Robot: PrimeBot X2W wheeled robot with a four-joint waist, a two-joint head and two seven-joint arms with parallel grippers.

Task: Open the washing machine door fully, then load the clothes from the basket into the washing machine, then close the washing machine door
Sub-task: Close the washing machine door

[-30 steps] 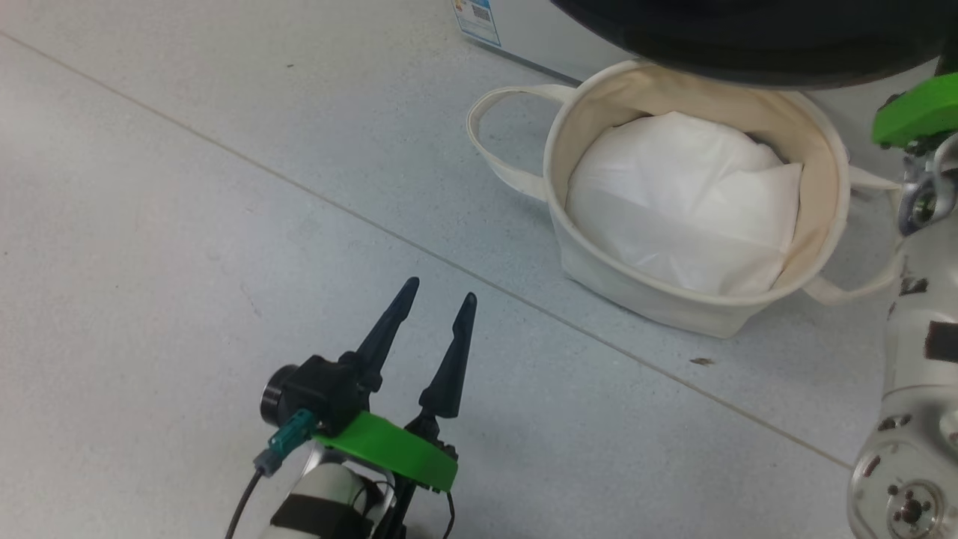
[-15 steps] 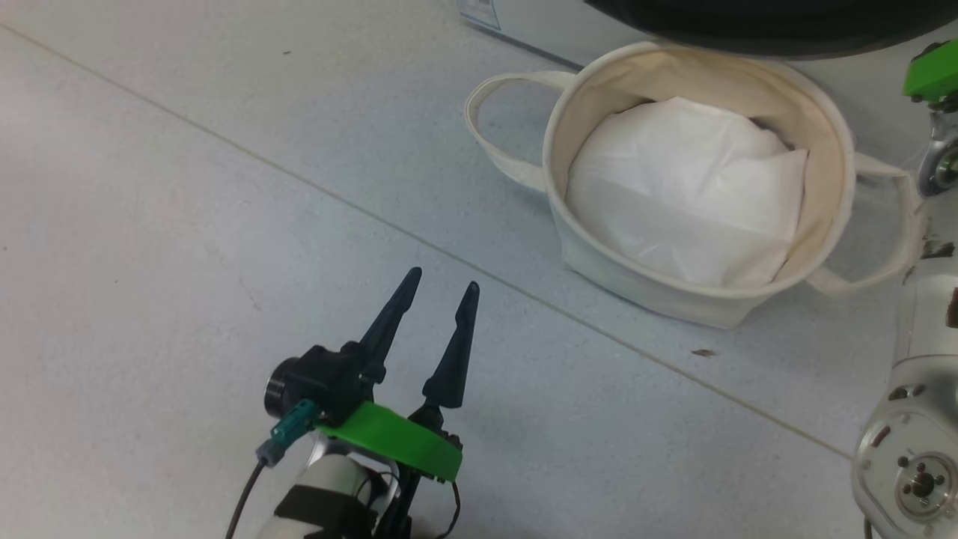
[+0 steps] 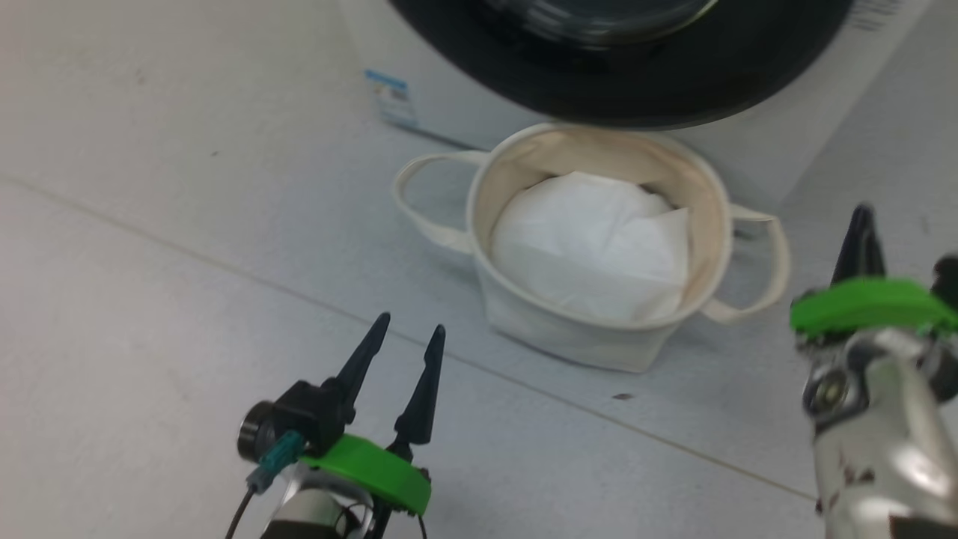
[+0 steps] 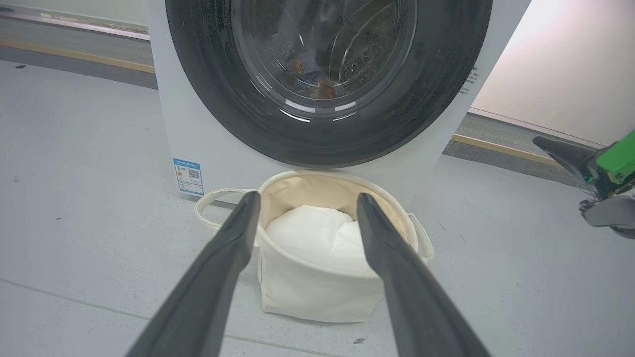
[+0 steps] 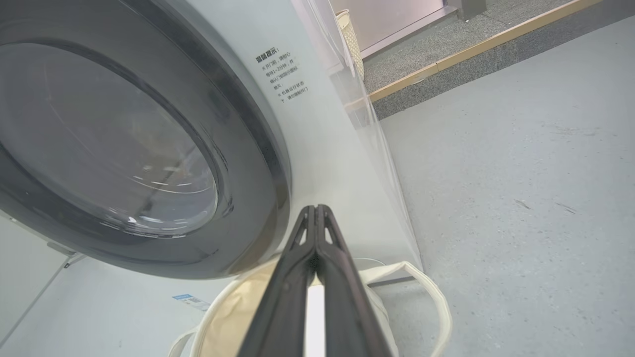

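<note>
Loading looks done, nothing left to carry.
The washing machine (image 4: pixel 198 134) has the washing machine door (image 4: pixel 208 99) flat against its front, the clothes (image 4: pixel 310 82) behind the glass. The basket (image 4: pixel 307 297), set just near it for a short carry, holds a white liner (image 4: pixel 317 233). The left gripper (image 4: pixel 307 198) is spread and the right gripper (image 5: pixel 315 208) pinched together, both empty.

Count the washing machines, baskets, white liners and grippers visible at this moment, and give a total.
Washing machine: 1
Basket: 1
White liner: 1
Grippers: 2 (left gripper open, right gripper shut)
Total: 5
</note>
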